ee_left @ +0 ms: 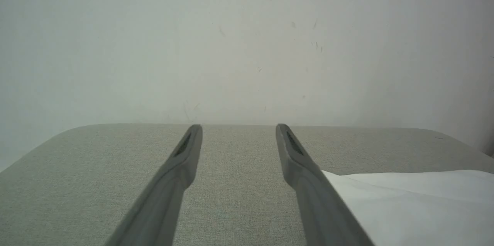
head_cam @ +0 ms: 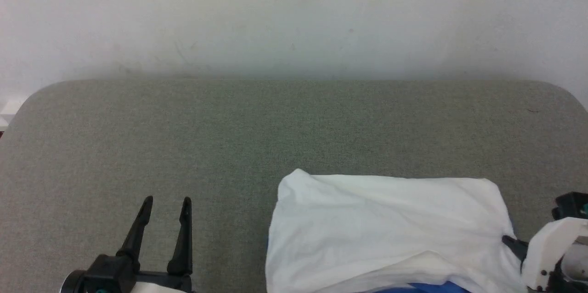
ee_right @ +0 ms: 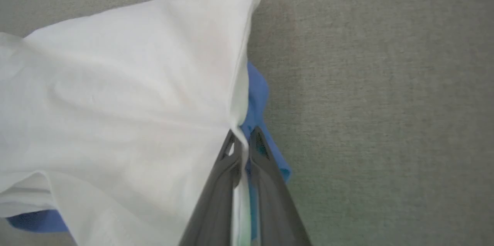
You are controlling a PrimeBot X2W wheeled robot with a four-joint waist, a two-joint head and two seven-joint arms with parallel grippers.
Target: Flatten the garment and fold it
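- The shirt (head_cam: 390, 228) lies bunched at the near right of the table (head_cam: 183, 123), with its white body on top and blue cloth showing beneath it. It is not flat, so a fold made now would likely press the creases in.
- The right gripper (ee_right: 242, 132) is clenched on the shirt's right edge and pinches a thin strip of white cloth. Blue cloth lies just beside the fingers (ee_right: 266, 169), and I cannot tell if it is pinched too. The hold is narrow, so a sharp pull could slide the cloth out.
- If only the top layer is caught, lifting may peel it off the blue layer and twist the shirt rather than spread it.
- The left gripper (head_cam: 166, 201) hovers released over bare table, jaws spread, well to the left of the shirt and holding nothing. With one edge held alone, a pull would probably drag the whole heap instead of stretching it.
- The shirt runs out of the bottom of the head view, so its distance from the table's near edge is unclear. A tug toward the robot might spill it off.
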